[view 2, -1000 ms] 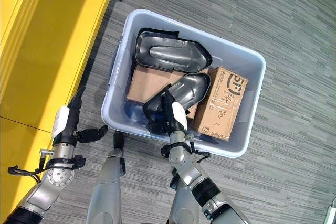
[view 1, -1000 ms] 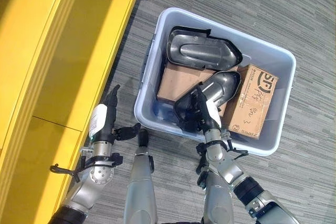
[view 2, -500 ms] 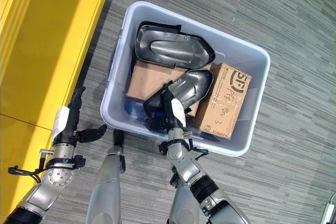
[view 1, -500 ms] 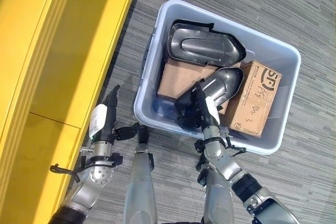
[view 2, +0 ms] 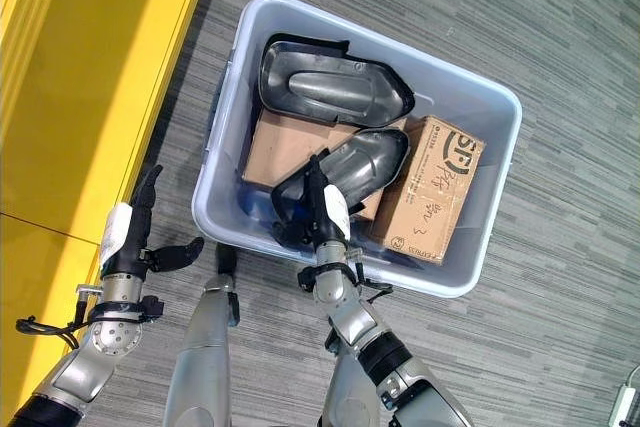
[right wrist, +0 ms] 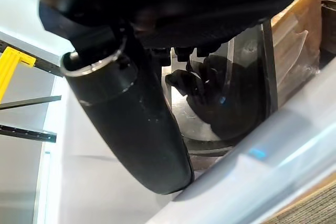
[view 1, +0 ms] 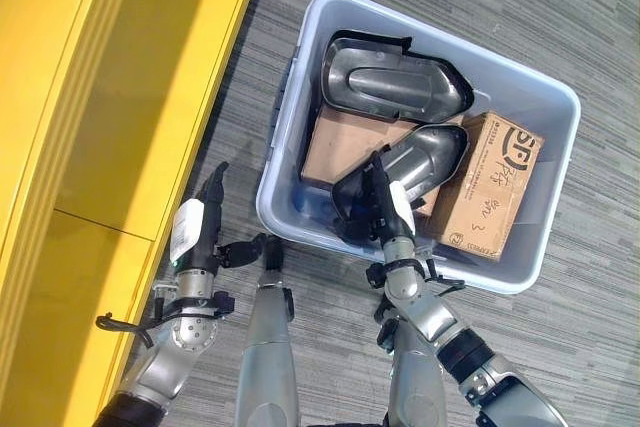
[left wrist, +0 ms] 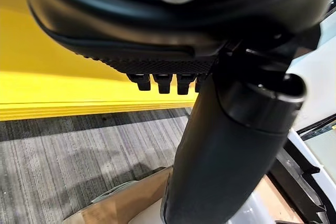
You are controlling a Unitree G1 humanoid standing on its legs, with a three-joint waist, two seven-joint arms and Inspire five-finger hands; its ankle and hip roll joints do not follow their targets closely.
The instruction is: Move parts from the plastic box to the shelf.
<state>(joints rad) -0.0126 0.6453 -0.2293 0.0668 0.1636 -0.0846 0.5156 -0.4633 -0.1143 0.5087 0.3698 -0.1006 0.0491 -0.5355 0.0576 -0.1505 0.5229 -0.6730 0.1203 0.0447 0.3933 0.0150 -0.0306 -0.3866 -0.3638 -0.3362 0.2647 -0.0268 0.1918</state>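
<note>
Grey striped carpet (view 1: pixel 560 67) runs under everything, with the yellow shelf (view 1: pixel 110 117) along my left. The pale plastic box (view 1: pixel 545 247) sits on the floor right of it, holding two dark metal parts, one far (view 1: pixel 390 77) and one near (view 1: pixel 415 162), on brown cardboard beside a printed, hand-marked carton (view 1: pixel 490 187). My right hand (view 1: pixel 385 212) reaches onto the near part; whether its fingers grip I cannot tell. My left hand (view 1: pixel 195 232) hangs by the shelf, fingers straight and apart.
</note>
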